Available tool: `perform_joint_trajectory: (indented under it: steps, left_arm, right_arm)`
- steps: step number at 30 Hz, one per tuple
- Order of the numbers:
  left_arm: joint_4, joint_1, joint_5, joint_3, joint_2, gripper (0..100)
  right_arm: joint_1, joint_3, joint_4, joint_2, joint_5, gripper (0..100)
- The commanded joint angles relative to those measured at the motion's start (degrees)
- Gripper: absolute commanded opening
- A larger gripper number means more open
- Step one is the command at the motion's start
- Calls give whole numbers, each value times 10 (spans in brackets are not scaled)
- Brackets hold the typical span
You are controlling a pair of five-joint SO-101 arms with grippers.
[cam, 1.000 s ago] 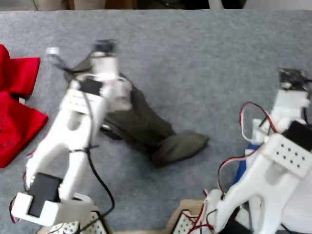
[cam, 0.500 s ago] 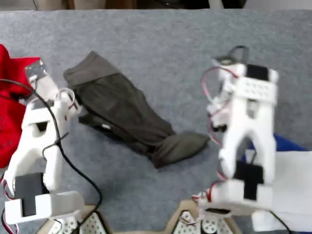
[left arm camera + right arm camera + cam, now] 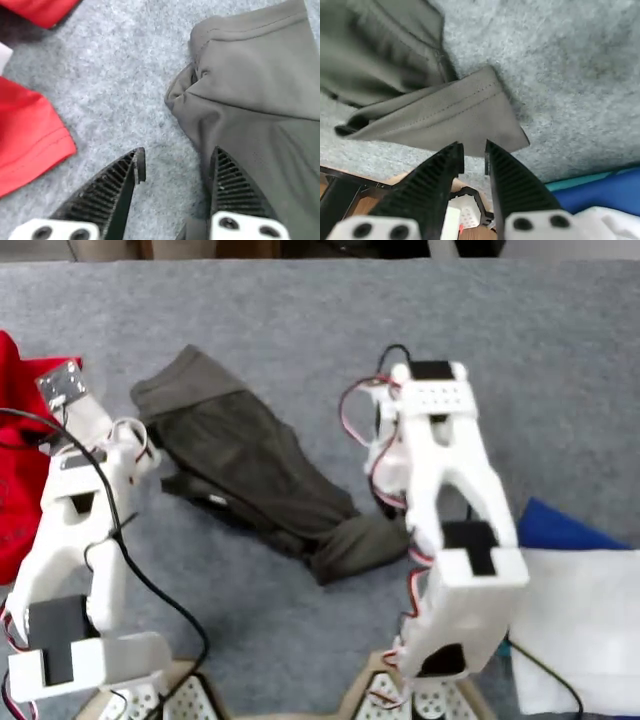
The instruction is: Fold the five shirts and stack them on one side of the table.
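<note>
Lying diagonal on grey table (image 3: 520, 350): dark olive shirt (image 3: 250, 475), rumpled, bunched lengthwise.

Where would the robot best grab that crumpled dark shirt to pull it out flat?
Probably the loose flat end of the dark shirt, coming down from above on the right arm's side. That end lies thin and flat on the table with a free corner poking out, and the right gripper hangs just over its edge. The middle is bunched in thick folds.

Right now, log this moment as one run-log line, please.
left gripper: open, at olive shirt edge | right gripper: fingers slightly apart, over shirt's other end | olive shirt: bunched, mid-table
</note>
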Motion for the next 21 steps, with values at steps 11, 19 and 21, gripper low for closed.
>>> perform_joint_trajectory:
  steps: [11, 19, 21]
  left_arm:
    - [-9, -2, -5, -4, -3, 221]
    - [-9, -2, -8, -3, -3, 222]
    - [-9, -2, -9, -3, -3, 222]
  right_arm:
    - [-37, -31, -17, 11, -28, 98]
    - [-72, -32, -40, 18, -62, 101]
    - [-67, -32, -40, 28, -61, 140]
